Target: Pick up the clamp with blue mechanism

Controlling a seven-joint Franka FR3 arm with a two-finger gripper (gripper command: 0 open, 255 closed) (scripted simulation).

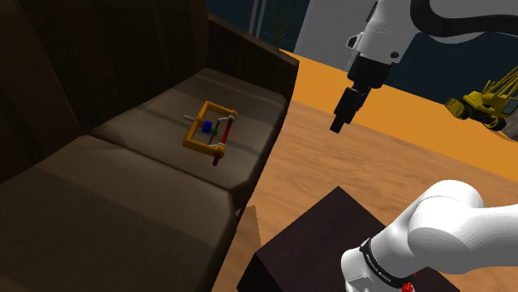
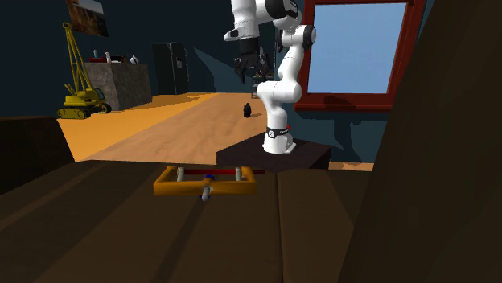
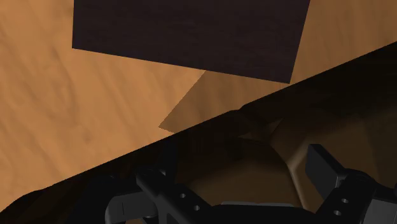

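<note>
Wrist view: the fingers (image 3: 324, 168) stand apart, empty, one barely distinguishable against the dark sofa (image 3: 347, 102).

I see the clamp (image 1: 211, 130) lying on the sofa (image 1: 124, 191) at centre left. The end effector (image 1: 339, 123) hangs upper right over the floor (image 1: 332, 170), and the stand (image 1: 311, 240) sits lower right.

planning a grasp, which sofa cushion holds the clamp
The brown seat cushion beside the sofa's arm, upper in the shoulder view, bearing the orange-framed clamp.
</note>
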